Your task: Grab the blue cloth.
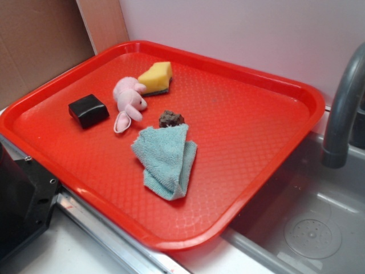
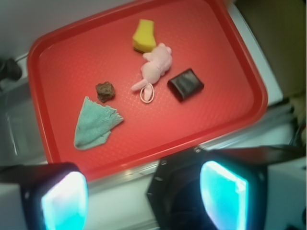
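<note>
The blue cloth [image 1: 166, 160] lies folded in a rough triangle near the middle of the red tray [image 1: 256, 131]; the wrist view shows the blue cloth [image 2: 95, 124] at the tray's left. My gripper [image 2: 144, 199] hangs high above the tray's near edge, well short of the cloth. It is open, its two cyan-lit fingertips [image 2: 64, 201] stand wide apart with nothing between them. The gripper itself is out of the exterior view.
On the tray are a pink plush toy [image 1: 130, 101], a yellow sponge [image 1: 156, 77], a black block [image 1: 88, 110] and a small brown lump [image 1: 170, 119] touching the cloth's far corner. A grey faucet [image 1: 345, 108] and sink [image 1: 308, 222] lie right; the robot's black base [image 1: 23, 200] sits front left.
</note>
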### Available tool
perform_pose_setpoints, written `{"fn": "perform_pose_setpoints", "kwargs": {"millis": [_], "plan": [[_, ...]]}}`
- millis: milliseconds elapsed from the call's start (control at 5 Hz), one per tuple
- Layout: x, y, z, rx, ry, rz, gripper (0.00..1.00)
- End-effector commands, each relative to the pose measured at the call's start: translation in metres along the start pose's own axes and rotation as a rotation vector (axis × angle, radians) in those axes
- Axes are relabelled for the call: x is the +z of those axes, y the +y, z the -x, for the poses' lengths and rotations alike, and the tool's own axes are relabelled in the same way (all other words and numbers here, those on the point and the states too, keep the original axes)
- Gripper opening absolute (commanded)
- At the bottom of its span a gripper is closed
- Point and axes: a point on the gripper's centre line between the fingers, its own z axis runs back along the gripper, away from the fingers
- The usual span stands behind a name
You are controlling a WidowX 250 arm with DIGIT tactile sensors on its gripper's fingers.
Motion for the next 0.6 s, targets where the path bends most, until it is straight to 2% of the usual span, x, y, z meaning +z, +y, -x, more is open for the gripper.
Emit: {"fn": "perform_pose_setpoints", "kwargs": {"millis": [0,200,400], "plan": [[-0.055,-0.044,-0.027,0.497,0.004,-0.072,1.0],[-0.102,-0.057,-0.045,0.649,0.039,-0.127,1.0],[-0.15,-0.07,-0.047,0.604,0.101,-0.126,1.0]]}}
